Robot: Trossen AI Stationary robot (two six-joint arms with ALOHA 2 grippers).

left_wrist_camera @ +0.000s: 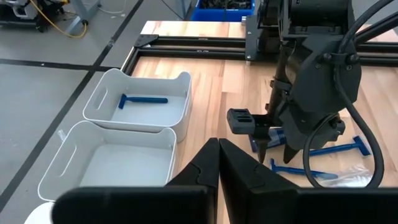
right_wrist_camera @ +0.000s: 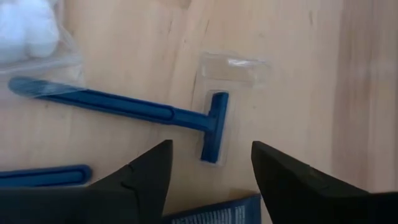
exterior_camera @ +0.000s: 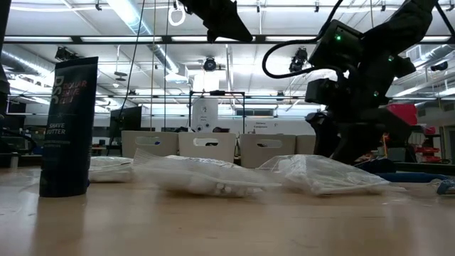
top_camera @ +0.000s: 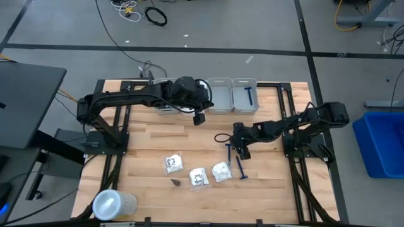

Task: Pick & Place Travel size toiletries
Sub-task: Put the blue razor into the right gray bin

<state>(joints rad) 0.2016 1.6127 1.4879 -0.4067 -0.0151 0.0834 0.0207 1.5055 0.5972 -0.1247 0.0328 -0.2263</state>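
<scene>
High view, left to right, with the row of bins at the desk's far edge as landmark. Left gripper hangs just in front of the bins, near the middle of the row, fingers clenched on nothing. One blue razor lies in the rightmost bin; the left wrist view shows the razor alone in that bin, with the neighbouring white bin bare inside. Well in front of the bins, toward the desk's near edge, three white packets lie in a loose row, with a small dark item just beside the leftmost. Right of the packets, two loose razors rest on the wood. Right gripper stands over these razors, in front of the rightmost bin, fingers released and grasping nothing. Right wrist view: the spread fingers straddle the T-shaped head of a blue razor lying flat on the desk; a second blue handle lies beside it, and a packet touches the first razor's handle end.
</scene>
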